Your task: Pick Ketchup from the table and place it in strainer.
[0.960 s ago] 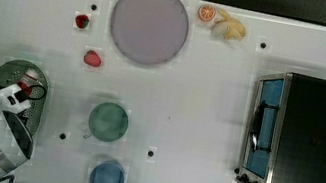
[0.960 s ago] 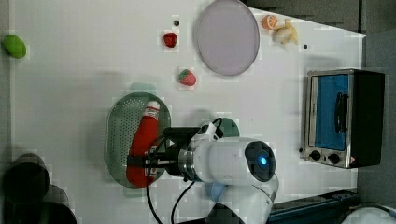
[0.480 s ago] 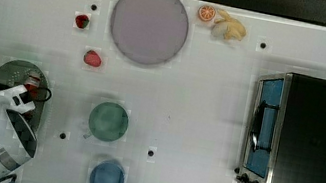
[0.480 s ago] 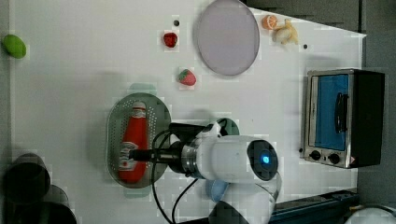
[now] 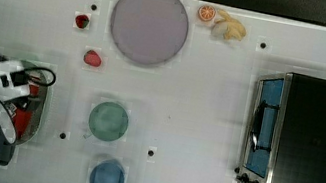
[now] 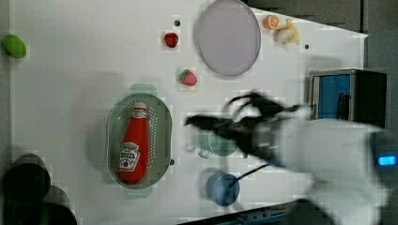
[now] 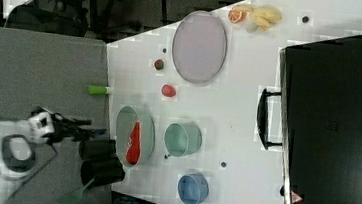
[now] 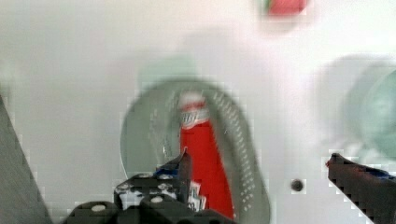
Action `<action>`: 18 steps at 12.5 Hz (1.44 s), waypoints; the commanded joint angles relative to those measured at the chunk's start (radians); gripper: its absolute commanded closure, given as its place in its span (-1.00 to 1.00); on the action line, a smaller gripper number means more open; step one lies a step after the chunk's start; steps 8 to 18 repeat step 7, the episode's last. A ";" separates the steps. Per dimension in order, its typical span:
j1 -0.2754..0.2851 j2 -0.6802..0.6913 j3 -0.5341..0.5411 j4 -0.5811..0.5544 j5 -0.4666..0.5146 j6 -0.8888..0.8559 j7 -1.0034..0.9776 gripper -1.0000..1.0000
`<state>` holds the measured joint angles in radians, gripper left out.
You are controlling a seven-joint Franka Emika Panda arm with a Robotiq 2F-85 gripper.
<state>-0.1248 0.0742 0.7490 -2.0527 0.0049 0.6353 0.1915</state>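
Observation:
The Ketchup point(image 6: 133, 145) is a red bottle with a white cap, lying lengthwise inside the strainer point(image 6: 112, 136), nothing touching it. In the right view the Ketchup point(image 7: 134, 142) rests in the same mint strainer point(image 7: 123, 121). My gripper point(image 8: 261, 163) is open, its two dark fingers point(image 8: 184, 163) wide apart and well above the bottle point(image 8: 205, 158) and the strainer point(image 8: 243, 140). In the left view the gripper point(image 6: 197, 123) is blurred and sits toward the left view's right of the strainer. In the top view my arm covers most of the strainer point(image 5: 45, 101), with some red Ketchup point(image 5: 24, 118) showing.
A mint cup point(image 5: 108, 121) and a blue cup point(image 5: 107, 178) stand beside the strainer. Further off are two small red strawberry pieces point(image 5: 92, 58), a lilac plate point(image 5: 149, 24), an orange slice with banana point(image 5: 223, 23), and a toaster oven point(image 5: 302, 141). Dark cups point(image 6: 26, 180) crowd the left view's lower left corner.
My gripper, which was shut on the Ketchup in the strainer, has let go and pulled up and away. The bottle now lies free in the strainer.

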 commanded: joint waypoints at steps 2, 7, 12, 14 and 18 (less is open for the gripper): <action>-0.132 -0.049 -0.086 0.182 0.132 -0.267 0.023 -1.00; -0.186 -0.094 -0.323 0.391 0.130 -0.567 -0.031 -1.00; -0.186 -0.094 -0.323 0.391 0.130 -0.567 -0.031 -1.00; -0.186 -0.094 -0.323 0.391 0.130 -0.567 -0.031 -1.00; -0.186 -0.094 -0.323 0.391 0.130 -0.567 -0.031 -1.00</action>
